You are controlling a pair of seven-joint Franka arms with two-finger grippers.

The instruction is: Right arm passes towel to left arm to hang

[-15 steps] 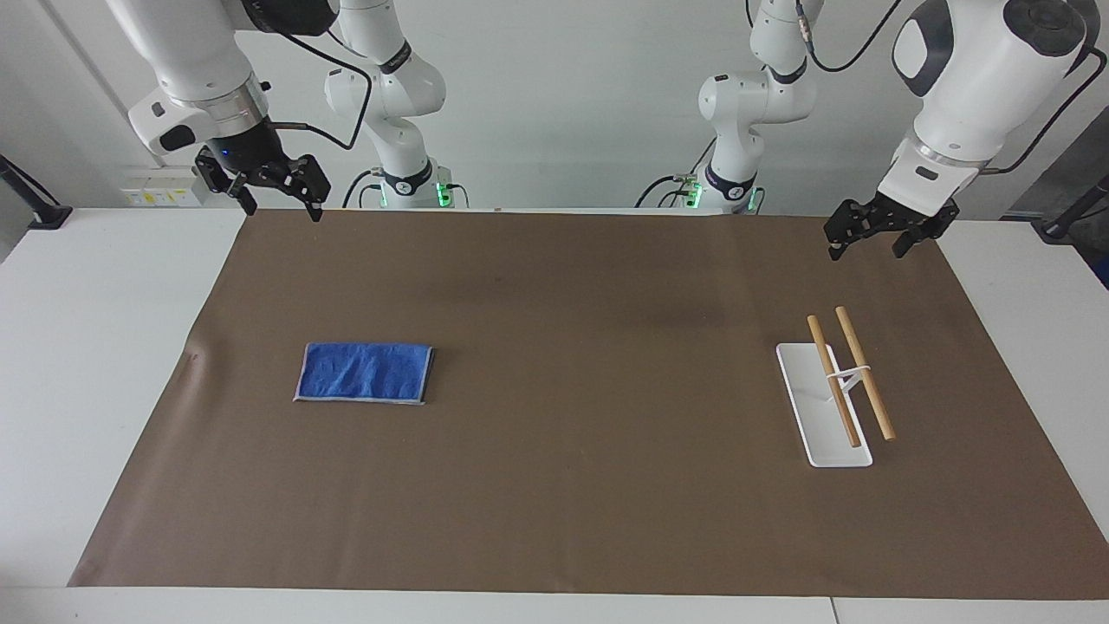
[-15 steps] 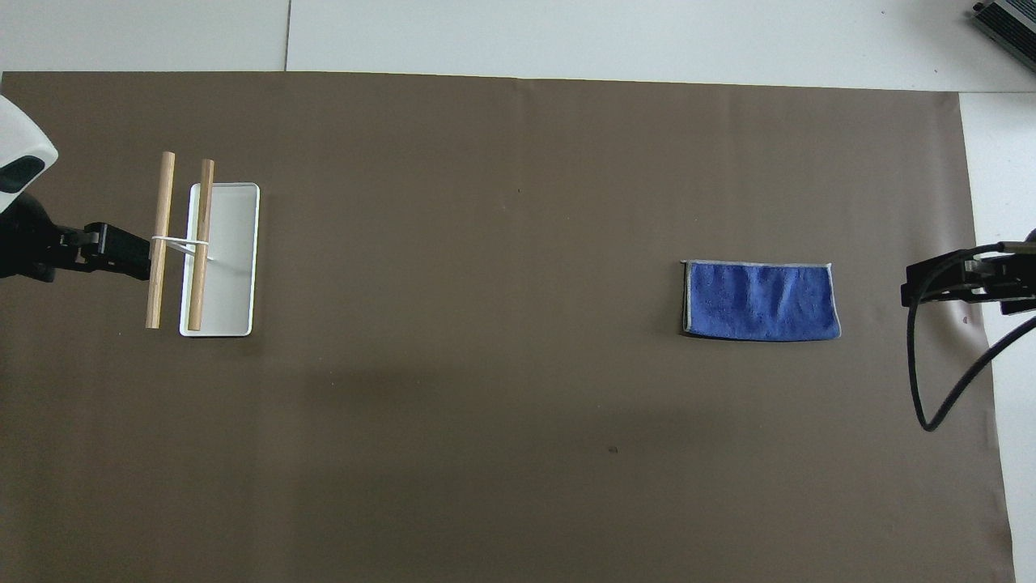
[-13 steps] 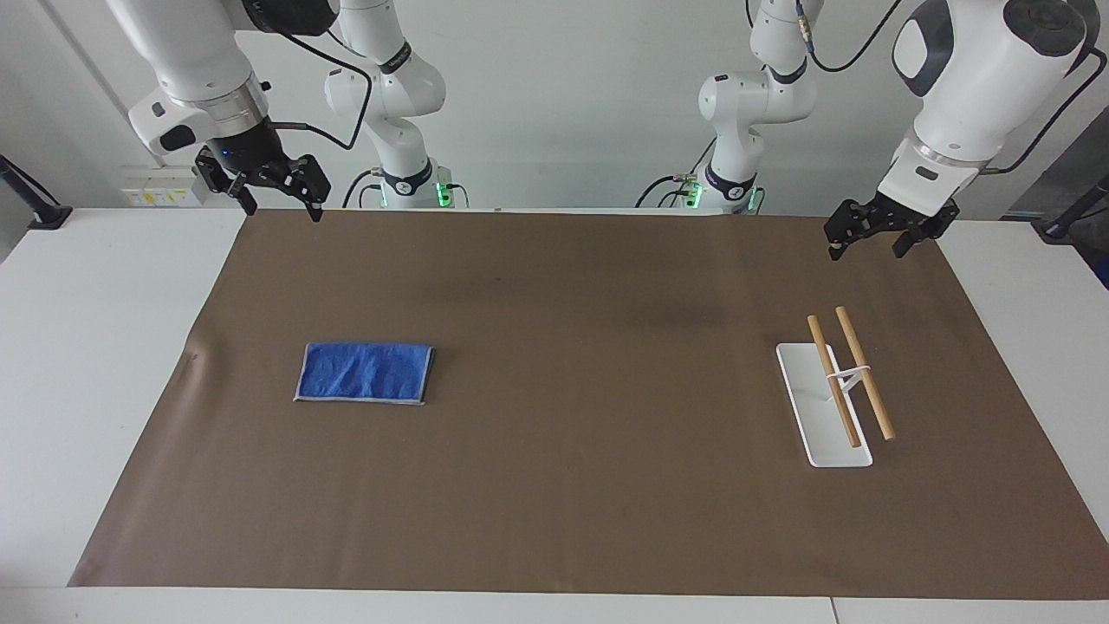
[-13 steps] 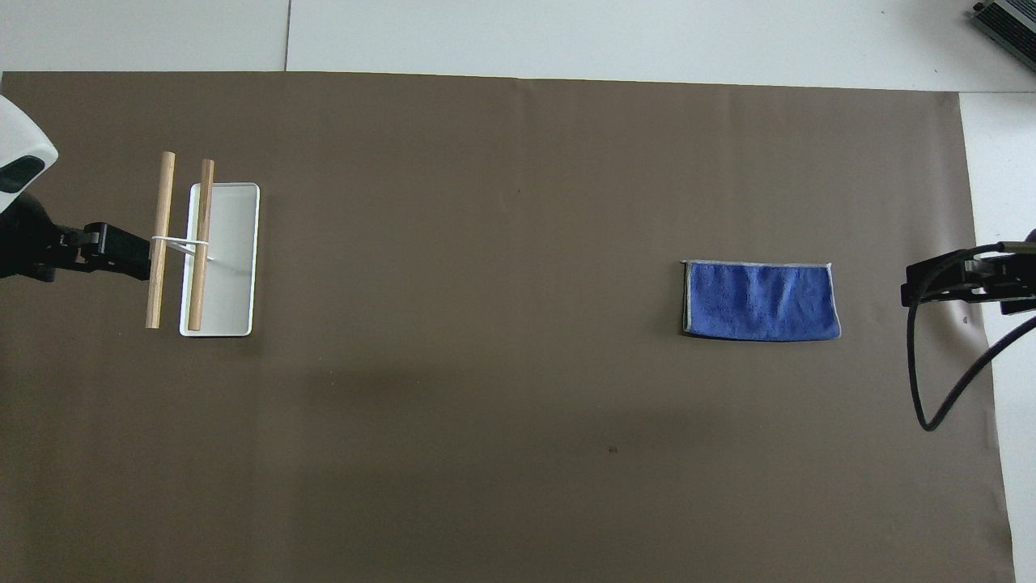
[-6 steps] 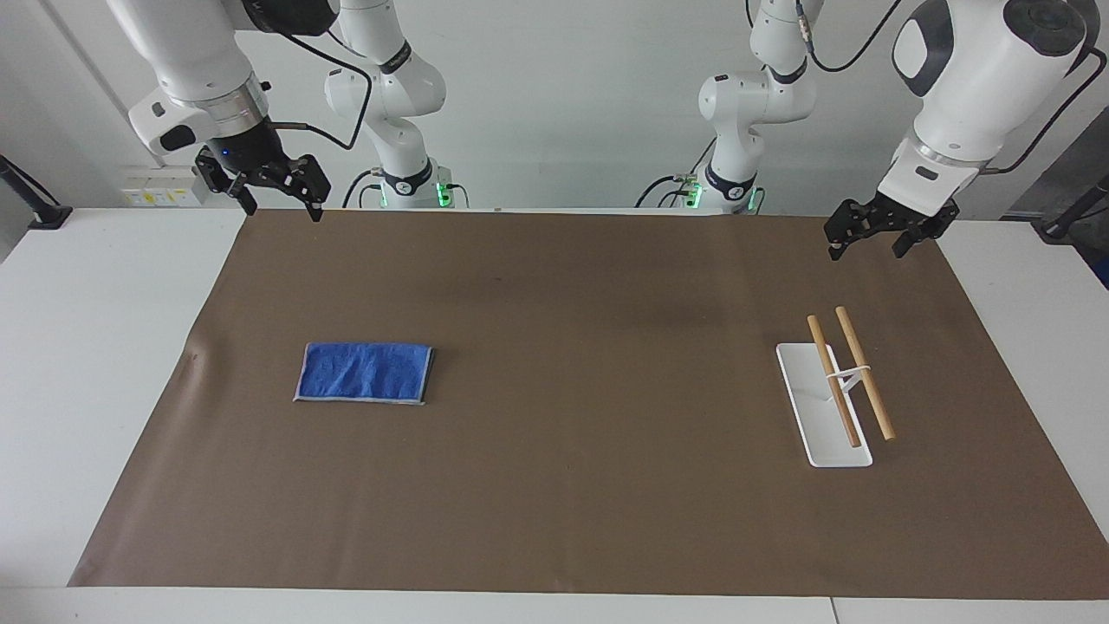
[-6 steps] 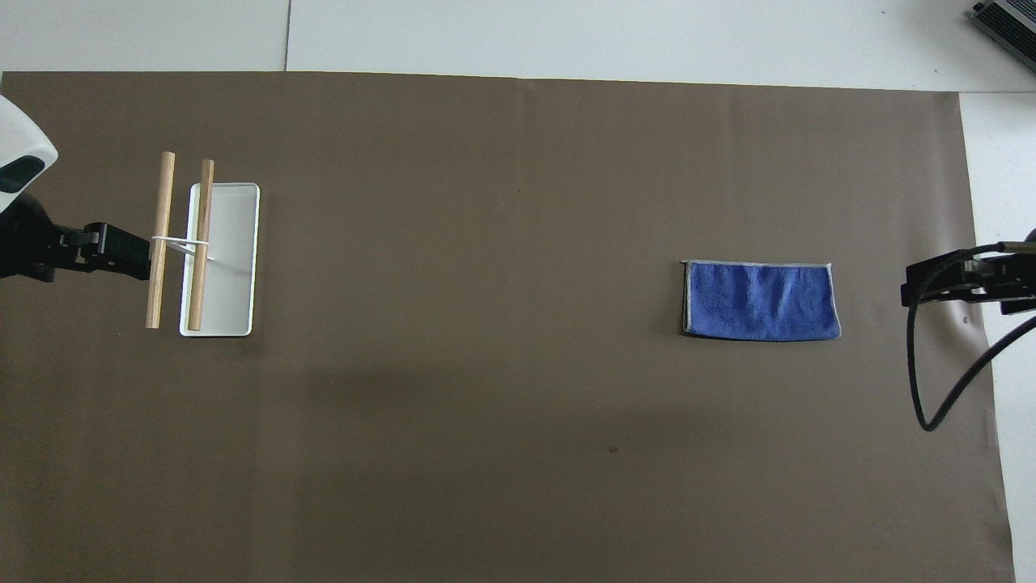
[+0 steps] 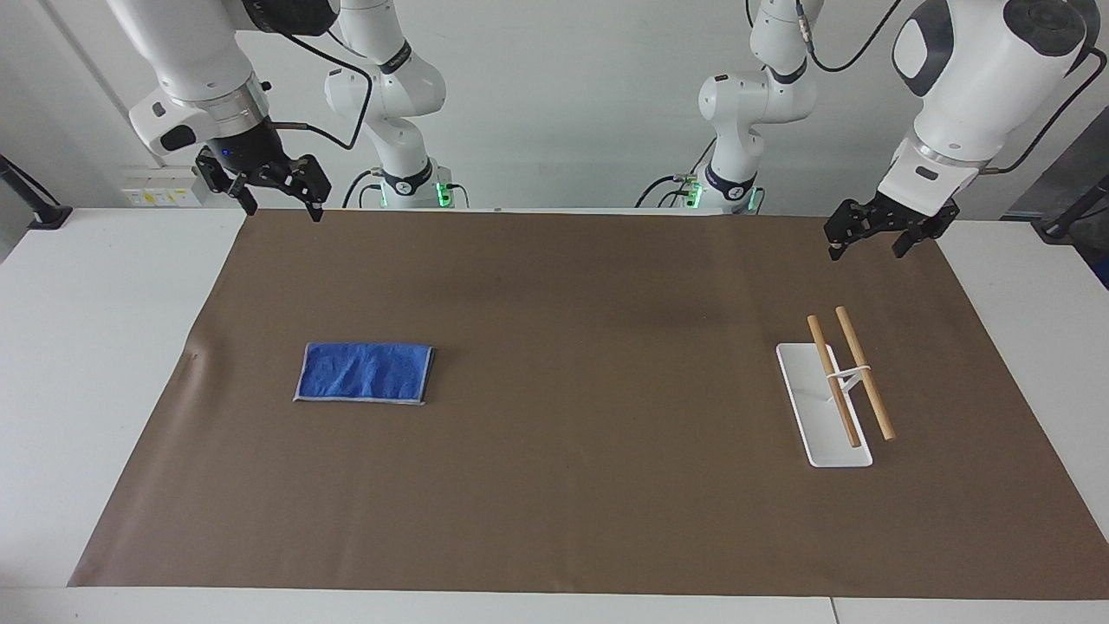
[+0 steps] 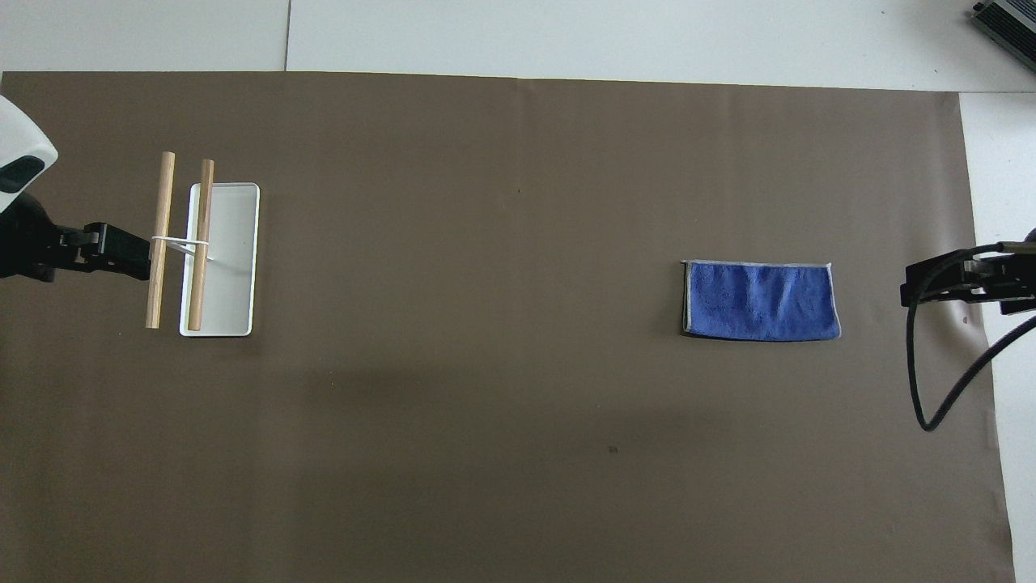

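The blue towel (image 7: pixel 364 373) lies flat and folded on the brown mat toward the right arm's end; it also shows in the overhead view (image 8: pixel 761 300). My right gripper (image 7: pixel 284 211), with a small blue light, hangs open and empty in the air over the mat's edge at the right arm's end, apart from the towel; it also shows in the overhead view (image 8: pixel 939 282). My left gripper (image 7: pixel 866 251) hangs open and empty over the mat's edge at the left arm's end, apart from the rack; it also shows in the overhead view (image 8: pixel 121 251). Both arms wait.
A towel rack with a white base (image 7: pixel 806 416) and two wooden rods (image 7: pixel 862 373) stands on the mat toward the left arm's end; it shows in the overhead view (image 8: pixel 235 267) too. The brown mat (image 7: pixel 589 347) covers most of the white table.
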